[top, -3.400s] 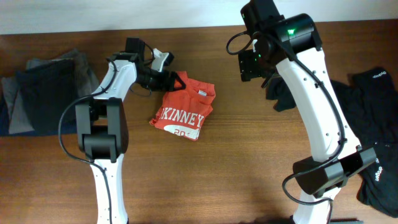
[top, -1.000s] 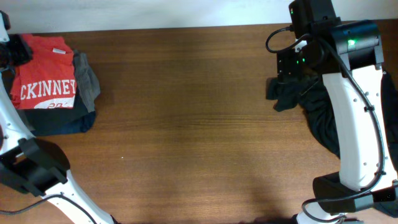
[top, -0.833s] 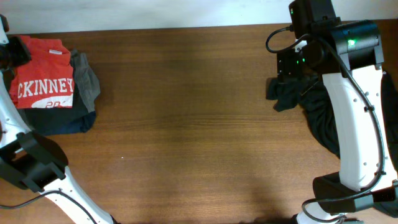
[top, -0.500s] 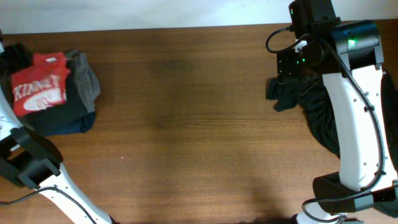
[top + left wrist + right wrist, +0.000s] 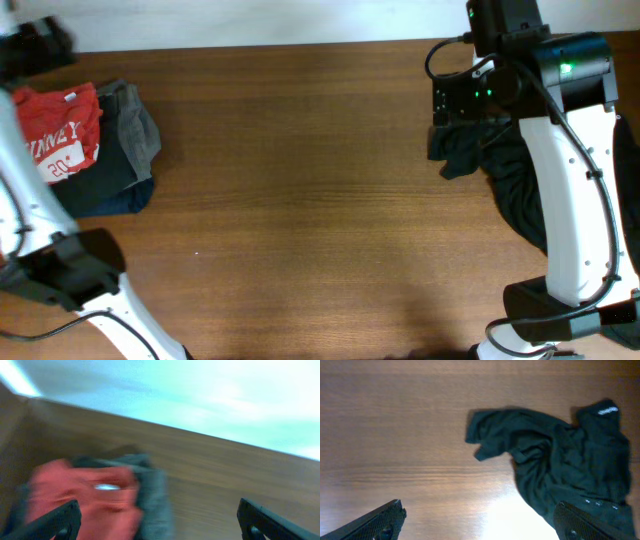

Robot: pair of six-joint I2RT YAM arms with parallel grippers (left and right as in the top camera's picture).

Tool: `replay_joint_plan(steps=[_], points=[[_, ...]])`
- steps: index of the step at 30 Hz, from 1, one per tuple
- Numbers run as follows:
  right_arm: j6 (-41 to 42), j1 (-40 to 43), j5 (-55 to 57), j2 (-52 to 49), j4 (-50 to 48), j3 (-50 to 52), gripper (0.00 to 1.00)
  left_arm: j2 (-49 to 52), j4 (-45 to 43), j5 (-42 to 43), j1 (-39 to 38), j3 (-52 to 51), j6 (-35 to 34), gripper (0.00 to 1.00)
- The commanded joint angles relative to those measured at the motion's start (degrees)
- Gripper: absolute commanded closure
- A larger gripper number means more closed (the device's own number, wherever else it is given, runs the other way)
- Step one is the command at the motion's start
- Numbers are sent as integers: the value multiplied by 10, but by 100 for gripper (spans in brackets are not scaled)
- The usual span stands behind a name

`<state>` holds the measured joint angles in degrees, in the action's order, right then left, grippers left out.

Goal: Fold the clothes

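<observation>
The wooden table is carrying one orange-red T-shirt, folded atop a dark pile at its left end, and one black shirt, crumpled at the right. Two pincers are hanging spread wide and empty: the left gripper near the pile, the right gripper by the black shirt.

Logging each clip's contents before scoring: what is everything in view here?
T-shirt: one, red with white lettering, folded, on top of the pile at the table's left end
pile: grey and dark folded clothes, count unclear, under the T-shirt
black shirt: one seen, crumpled, at the table's right end
table: one, brown wood
left arm: one, white and black, at the left edge
right arm: one, white and black, at the right
left gripper: open, empty, above the pile
right gripper: open, empty, above the black shirt
</observation>
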<state>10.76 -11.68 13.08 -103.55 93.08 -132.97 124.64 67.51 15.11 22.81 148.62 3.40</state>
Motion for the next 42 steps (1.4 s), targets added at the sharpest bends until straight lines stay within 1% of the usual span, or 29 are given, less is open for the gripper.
replay_joint_plan(steps=[1,4,6,9,13,15,16,17,21,23,26,28,29,30,32,33,34,35,37,39,40,42], points=[[6,33,-71,1,-23,-2,1,-10,35,0,-83,6,14,1],[5,64,-128,0,-45,-2,1,-10,72,-26,-140,6,15,1],[-1,87,-165,0,-60,-2,1,-10,105,-50,-177,6,37,1],[-22,111,-172,0,-63,-2,1,-10,151,-65,-216,6,40,1],[-30,127,-169,3,-33,-2,1,-16,235,-89,-238,6,35,1],[-29,137,-158,9,3,-2,1,-29,293,-90,-236,6,35,1],[-28,143,-150,16,31,-2,1,-46,292,-88,-230,-2,20,1],[-29,145,-150,21,43,-2,1,-60,292,-88,-228,-5,19,1],[-31,143,-150,70,43,30,1,-126,292,-91,-226,-37,18,1],[-30,143,-138,120,43,72,1,-172,292,-106,-225,-83,17,1],[-30,143,-130,193,36,140,1,-243,292,-128,-221,-172,-9,1],[-31,142,-130,262,5,207,1,-302,281,-128,-215,-243,-13,1],[-38,140,-130,293,-11,237,1,-336,263,-128,-212,-282,-13,1],[-52,132,-128,346,-42,287,1,-377,237,-128,-209,-323,-14,1],[-64,118,-118,415,-83,351,1,-436,194,-131,-205,-379,-15,1],[-65,106,-99,485,-123,419,1,-507,143,-142,-203,-445,-15,1],[-65,101,-86,529,-145,462,1,-548,113,-148,-203,-484,-14,1],[-65,100,-75,587,-174,520,1,-621,57,-162,-203,-556,-15,1],[-65,100,-74,649,-203,581,1,-692,0,-178,-203,-633,-15,1],[-65,100,-74,689,-219,622,1,-744,-40,-182,-203,-692,-14,1],[-65,100,-74,717,-221,650,1,-792,-68,-183,-203,-743,-15,1],[-65,100,-74,737,-214,671,1,-837,-80,-179,-203,-787,-15,1]])
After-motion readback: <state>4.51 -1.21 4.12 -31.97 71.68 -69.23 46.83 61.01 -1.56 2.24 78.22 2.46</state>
